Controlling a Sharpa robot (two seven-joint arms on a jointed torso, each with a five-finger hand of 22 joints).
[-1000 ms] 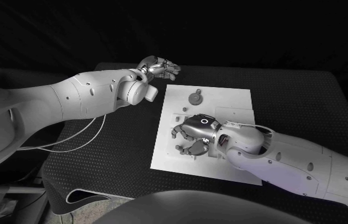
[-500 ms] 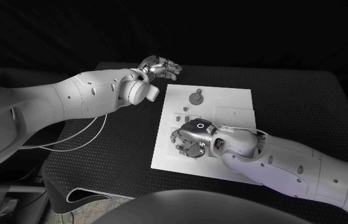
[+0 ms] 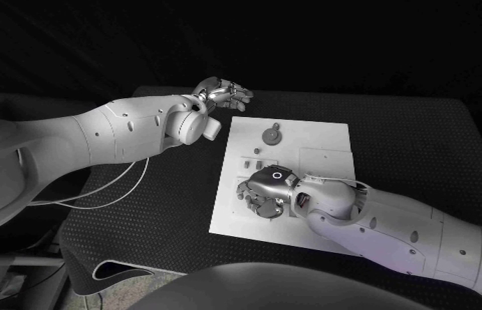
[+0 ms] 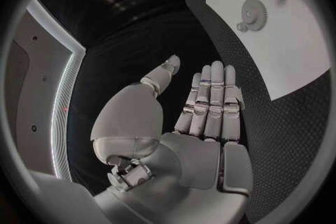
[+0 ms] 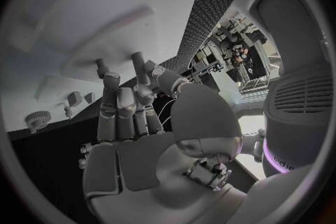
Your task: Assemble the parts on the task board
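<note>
The white task board [image 3: 301, 153] lies in the middle of the black table. A grey gear [image 3: 271, 137] with a small peg [image 3: 275, 126] beside it sits at the board's far end, also seen as the gear [image 4: 253, 11] in the left wrist view. Small grey parts [image 3: 251, 161] lie near the board's left edge. My right hand [image 3: 264, 190] hangs over the board's near left part, fingers curled well above the board; its palm [image 5: 140, 162] holds nothing. My left hand [image 3: 223, 93] hovers past the board's far left corner, its fingers [image 4: 210, 106] straight and holding nothing.
Black table surface [image 3: 150, 205] surrounds the board on all sides. A white cable [image 3: 111, 188] loops under the left arm. Two more small parts [image 5: 73, 99] and a toothed one [image 5: 36, 119] stand on the board [image 5: 91, 17] beyond the right hand's fingertips.
My right hand and forearm have shifted only slightly over the board. The left hand has not moved.
</note>
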